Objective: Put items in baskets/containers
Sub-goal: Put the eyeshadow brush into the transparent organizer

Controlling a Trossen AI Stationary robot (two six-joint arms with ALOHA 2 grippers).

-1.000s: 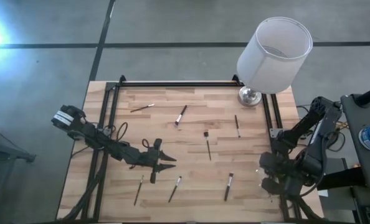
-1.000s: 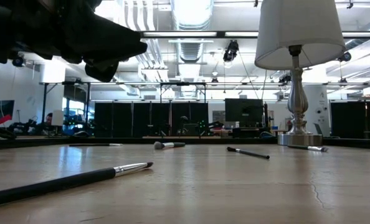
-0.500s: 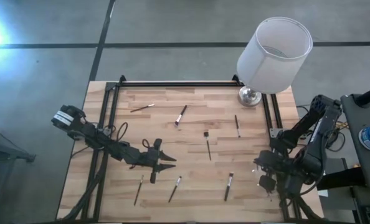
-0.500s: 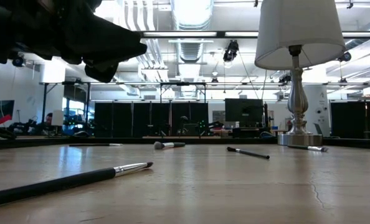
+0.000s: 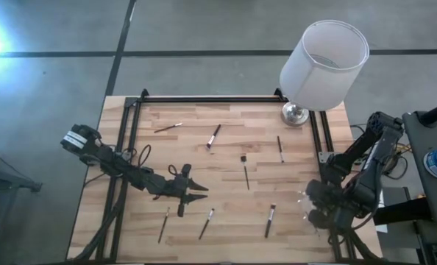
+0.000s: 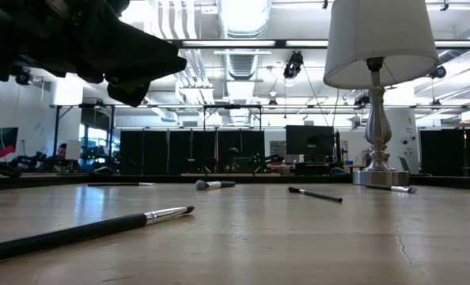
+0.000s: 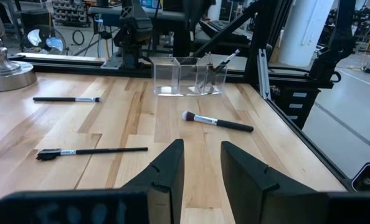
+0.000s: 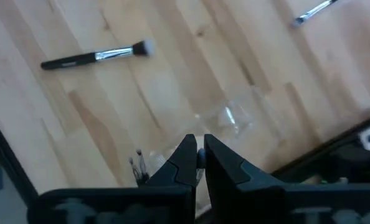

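My right gripper (image 8: 199, 157) hangs over clear container (image 8: 225, 121) at table's right edge, jaws pinched almost together; whether thin brush sits between them, I can't tell. Two brush tips (image 8: 137, 161) stand inside container, rest of it barely readable. One brush (image 8: 98, 56) lies loose just beside. My left gripper (image 7: 200, 163) hovers mid-table, jaws narrowly apart, empty; container (image 7: 189, 76) well ahead, brush (image 7: 217, 121) between. Lamp (image 5: 323, 62) far right.
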